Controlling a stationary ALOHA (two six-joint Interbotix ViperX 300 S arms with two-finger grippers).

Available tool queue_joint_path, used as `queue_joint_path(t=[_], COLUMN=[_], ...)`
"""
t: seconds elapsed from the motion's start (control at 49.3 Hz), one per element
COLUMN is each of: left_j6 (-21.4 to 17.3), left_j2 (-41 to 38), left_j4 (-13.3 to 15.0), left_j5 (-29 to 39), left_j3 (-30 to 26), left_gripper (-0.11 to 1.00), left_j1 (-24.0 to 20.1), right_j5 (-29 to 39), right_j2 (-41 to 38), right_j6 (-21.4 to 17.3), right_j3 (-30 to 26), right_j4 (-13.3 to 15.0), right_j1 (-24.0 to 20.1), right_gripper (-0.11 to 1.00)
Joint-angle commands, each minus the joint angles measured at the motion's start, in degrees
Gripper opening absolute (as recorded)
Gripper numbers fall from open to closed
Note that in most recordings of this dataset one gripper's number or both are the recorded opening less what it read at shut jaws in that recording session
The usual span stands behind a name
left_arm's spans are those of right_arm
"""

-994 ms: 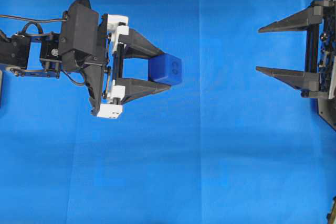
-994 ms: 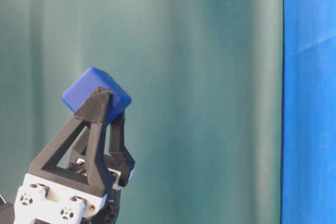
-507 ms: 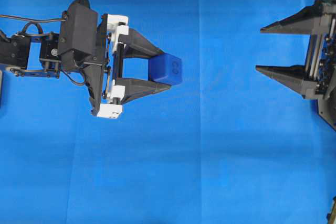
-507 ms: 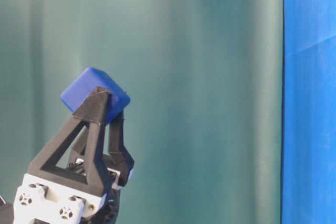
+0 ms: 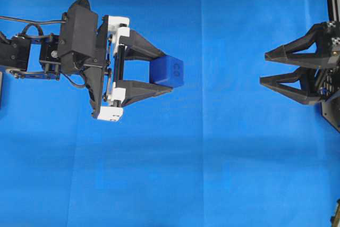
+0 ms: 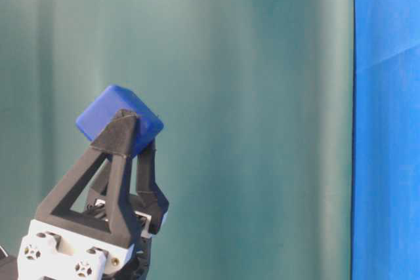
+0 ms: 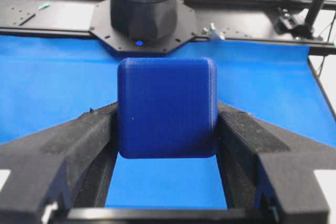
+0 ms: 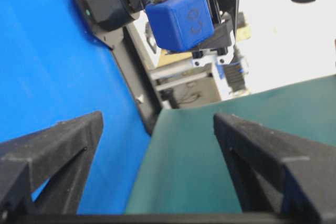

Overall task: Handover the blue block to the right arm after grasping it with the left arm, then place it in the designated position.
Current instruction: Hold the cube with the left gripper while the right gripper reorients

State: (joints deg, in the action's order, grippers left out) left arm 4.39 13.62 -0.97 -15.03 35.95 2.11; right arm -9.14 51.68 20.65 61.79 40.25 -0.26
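- Overhead exterior view: left gripper (image 5: 171,73), black pointed fingers on white plastic brackets, clamped on the small navy-blue rounded cube (image 5: 169,70), held at the fingertips above the bright blue cloth (image 5: 212,158).
- Cube left of centre, well apart from the all-black right gripper (image 5: 263,68) at the right edge.
- Right gripper's jaws spread wide, nothing between them, tips pointing toward the cube.
- Right wrist view: cube (image 8: 180,19) ahead, between the spread fingers (image 8: 58,145).

Bright blue cloth (image 5: 212,174) over the table
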Motion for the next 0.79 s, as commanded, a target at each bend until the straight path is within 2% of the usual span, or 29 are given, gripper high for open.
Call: queue_joint_path(t=[0.0, 0.122, 0.325, 0.467, 0.771], left_j6=[0.0, 0.0, 0.0, 0.0, 0.0], left_j2=[1.41, 1.41, 1.49, 1.41, 1.49], left_j4=[0.09, 0.09, 0.09, 0.09, 0.09], left_j5=[-0.7, -0.7, -0.7, -0.7, -0.7], left_j3=[-0.62, -0.62, -0.53, -0.53, -0.62], left_gripper=[0.48, 0.48, 0.48, 0.48, 0.48], left_j1=[0.26, 0.35, 0.35, 0.35, 0.35], right_j5=[-0.44, -0.26, -0.26, -0.18, -0.53], right_j2=[0.0, -0.09, -0.26, -0.26, -0.26], right_j6=[0.09, 0.79, 1.58, 1.58, 1.67], right_j3=[-1.49, -1.49, -1.41, -1.41, -1.49], right_j4=[1.14, 2.64, 7.56, 8.61, 8.79], right_j1=[0.0, 0.0, 0.0, 0.0, -0.09], right_gripper=[0.95, 0.95, 0.95, 0.95, 0.95])
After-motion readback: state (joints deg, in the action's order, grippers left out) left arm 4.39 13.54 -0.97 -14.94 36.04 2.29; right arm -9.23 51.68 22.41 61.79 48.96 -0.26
